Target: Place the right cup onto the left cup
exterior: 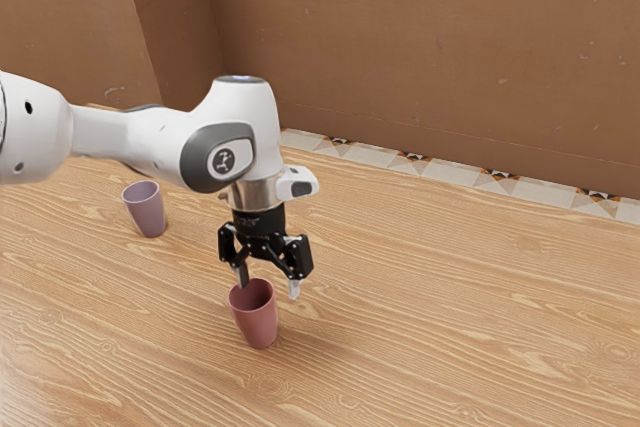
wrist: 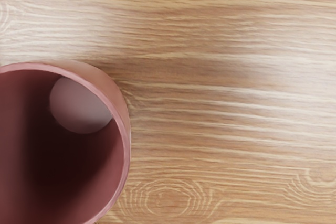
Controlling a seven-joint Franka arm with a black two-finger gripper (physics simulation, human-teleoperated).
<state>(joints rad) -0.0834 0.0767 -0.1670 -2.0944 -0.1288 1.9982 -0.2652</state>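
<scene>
Alignment at the red cup [exterior: 257,325] is judged to be the step in hand. That cup is seen upright on the tabletop [exterior: 450,327]; the gripper [exterior: 268,285] is poised at its mouth, jaws spread wide, with nothing gripped. One finger [exterior: 243,275] is seen over the mouth, the other outside it, so a pinch across the wall may be intended. Descent is best made straight and slowly, so that the rim [wrist: 126,145] is straddled cleanly and not knocked. The wall should be gripped firmly enough that no swing is started, then raised well clear. The mauve cup [exterior: 149,215] is seen upright, well apart from the red cup, toward the exterior view's left; above it, the centres should be matched before any release.
</scene>
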